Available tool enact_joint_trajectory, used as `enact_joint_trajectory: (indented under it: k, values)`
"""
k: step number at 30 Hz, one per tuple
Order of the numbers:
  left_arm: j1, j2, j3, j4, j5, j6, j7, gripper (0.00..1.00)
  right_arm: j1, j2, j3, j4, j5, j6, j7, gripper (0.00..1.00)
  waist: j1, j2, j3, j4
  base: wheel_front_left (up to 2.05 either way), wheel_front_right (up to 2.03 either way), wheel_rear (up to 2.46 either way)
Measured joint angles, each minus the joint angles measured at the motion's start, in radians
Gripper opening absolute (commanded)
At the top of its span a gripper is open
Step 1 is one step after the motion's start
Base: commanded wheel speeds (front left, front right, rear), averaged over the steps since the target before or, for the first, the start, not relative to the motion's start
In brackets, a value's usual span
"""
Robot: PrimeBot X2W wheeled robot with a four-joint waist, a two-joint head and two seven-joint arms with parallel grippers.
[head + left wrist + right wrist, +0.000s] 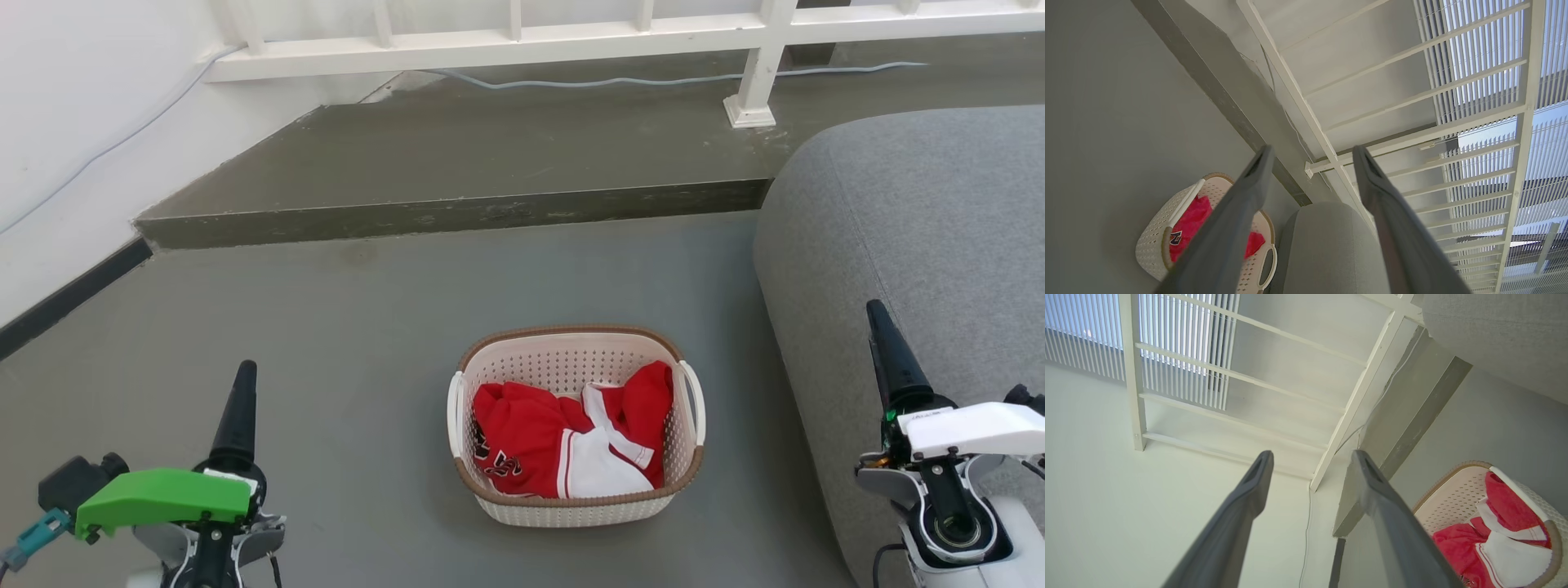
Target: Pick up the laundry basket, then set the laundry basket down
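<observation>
Cream-white perforated plastic with a brown woven-look rim: the small rounded-rectangular laundry basket [563, 363] stands upright on the grey concrete floor [326, 367]. It is centred ahead of the robot and near the rounded grey upholstered sofa [922, 245] on the robot's right. A crumpled red and white garment [555, 441] lies inside, covering the bottom and staying below the rim.

The left gripper [245, 374] hovers at lower left and the right gripper [877, 314] at lower right over the sofa's edge, both well apart from the basket. In each wrist view the two long dark fingers stand spread with nothing between them, so both sets of jaws are released and empty.

With a single garment as load, the basket should be light. Its thin holed walls probably flex if pinched, and smooth plastic may slip between narrow fingers. The surest holds look to be the two white loop handles, the left loop handle [454, 412] and the right loop handle [696, 400], one per gripper. An even lift on both sides would keep it level; a one-sided pull would likely tip it. The right handle faces the sofa, so that approach looks tighter
</observation>
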Motion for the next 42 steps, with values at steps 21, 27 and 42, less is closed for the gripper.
enact_joint_trajectory:
  k: [21,27,42]
  values:
    - [-0.013,0.010,-0.055,-0.034,0.337,0.059,-0.065,1.00,-0.024,-0.035,0.071,-0.006,-0.314,-0.037,-0.067,1.00,0.0000,0.0000,0.004,-0.001,0.00,0.00,0.00]
    - [-0.014,0.007,-0.070,-0.047,0.412,0.067,-0.080,1.00,-0.027,-0.035,0.086,-0.015,-0.389,-0.044,-0.083,1.00,0.0000,0.0000,0.005,-0.001,0.00,0.00,0.00]
    - [-0.014,0.004,-0.107,-0.062,0.566,0.075,-0.128,1.00,-0.031,-0.035,0.121,-0.022,-0.549,-0.046,-0.123,1.00,0.0000,0.0000,0.007,0.000,0.00,0.00,0.00]
